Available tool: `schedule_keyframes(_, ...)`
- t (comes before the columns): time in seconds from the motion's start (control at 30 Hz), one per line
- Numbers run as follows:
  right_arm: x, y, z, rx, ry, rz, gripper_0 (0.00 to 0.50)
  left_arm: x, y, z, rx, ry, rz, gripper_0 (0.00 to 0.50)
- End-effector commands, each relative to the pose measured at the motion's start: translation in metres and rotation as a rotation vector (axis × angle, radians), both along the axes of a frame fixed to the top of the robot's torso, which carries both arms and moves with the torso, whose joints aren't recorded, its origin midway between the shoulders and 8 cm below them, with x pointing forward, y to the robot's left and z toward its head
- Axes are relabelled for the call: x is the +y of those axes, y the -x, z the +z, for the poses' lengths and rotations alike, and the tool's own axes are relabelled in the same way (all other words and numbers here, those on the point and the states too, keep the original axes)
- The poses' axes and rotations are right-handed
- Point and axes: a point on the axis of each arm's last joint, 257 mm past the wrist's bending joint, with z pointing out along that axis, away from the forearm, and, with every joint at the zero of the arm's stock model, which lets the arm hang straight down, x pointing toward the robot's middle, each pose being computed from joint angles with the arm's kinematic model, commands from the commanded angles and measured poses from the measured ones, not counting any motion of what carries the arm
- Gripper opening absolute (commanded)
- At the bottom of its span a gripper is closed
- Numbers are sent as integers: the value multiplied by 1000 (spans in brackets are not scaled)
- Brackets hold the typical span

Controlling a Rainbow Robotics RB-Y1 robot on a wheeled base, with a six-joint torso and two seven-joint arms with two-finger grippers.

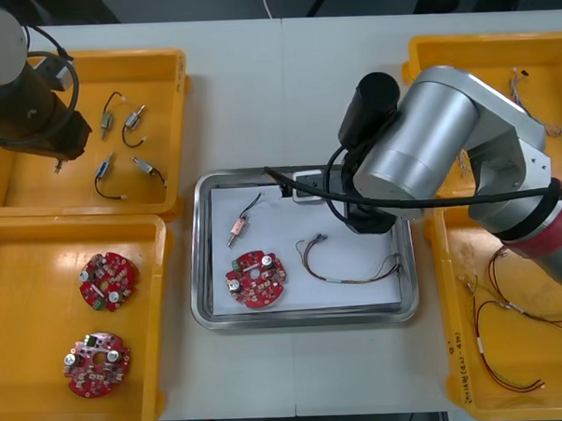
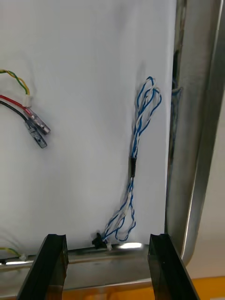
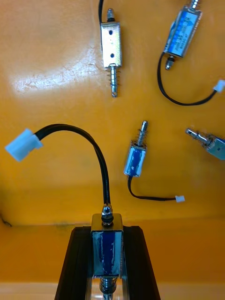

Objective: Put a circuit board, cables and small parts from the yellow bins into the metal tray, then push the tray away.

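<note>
Now left claw (image 3: 107,233) grips small metal part (image 3: 107,251); right claw (image 2: 108,244) spread above tray (image 2: 188,140).

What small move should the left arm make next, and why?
Probably lift and swing toward the metal tray. The left gripper is shut on a small metal part with a black cable, over the yellow bin, and the tray already holds a circuit board and cables. The right gripper hangs open over the tray.
</note>
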Motion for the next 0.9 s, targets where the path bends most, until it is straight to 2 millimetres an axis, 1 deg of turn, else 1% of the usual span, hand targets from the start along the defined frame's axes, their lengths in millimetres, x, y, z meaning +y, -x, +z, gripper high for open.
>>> schedule_keyframes(0.03, -6, 15, 24, -21, -57, -20, 500, 12, 12, 25, -12, -50, -30, 0)
schedule_keyframes(0.17, -38, 34, 40, -9, -42, -98, 500, 3, 22, 31, -2, -56, -40, 0)
schedule_keyframes(0.2, -42, 36, 43, -7, -42, -109, 500, 2, 23, 32, -2, -56, -41, 0)
schedule_keyframes(0.3, -48, 37, 60, -52, -96, -132, 500, -8, 27, 36, -9, -38, -39, 1)
schedule_keyframes(0.33, -52, 38, 68, -74, -120, -145, 500, -14, 28, 37, -14, -21, -40, 0)
schedule_keyframes(0.4, -57, 39, 77, -99, -142, -157, 500, -21, 31, 40, -17, -1, -34, 0)
schedule_keyframes(0.5, -73, 41, 90, -143, -172, -195, 500, -34, 36, 45, -17, 20, -39, 0)
schedule_keyframes(0.57, -83, 44, 94, -156, -181, -217, 500, -43, 35, 52, -33, 34, -48, 0)
schedule_keyframes(0.63, -98, 47, 97, -165, -212, -271, 500, -58, 35, 61, -55, 63, -60, 0)
schedule_keyframes(0.67, -101, 47, 98, -166, -217, -281, 500, -60, 35, 62, -56, 68, -61, 0)
schedule_keyframes(0.7, -112, 50, 98, -157, -256, -338, 500, -74, 36, 66, -66, 97, -73, 0)
schedule_keyframes(0.77, -121, 54, 97, -143, -287, -383, 500, -85, 38, 69, -72, 117, -89, 0)
schedule_keyframes(0.8, -130, 57, 98, -133, -323, -428, 500, -96, 40, 70, -73, 126, -106, 1)
schedule_keyframes(0.83, -130, 57, 98, -133, -323, -428, 500, -96, 40, 70, -73, 126, -106, 1)
schedule_keyframes(0.87, -141, 60, 97, -119, -360, -482, 500, -108, 42, 72, -81, 119, -122, 0)
schedule_keyframes(0.9, -148, 62, 97, -114, -381, -516, 500, -115, 42, 73, -82, 113, -131, 0)
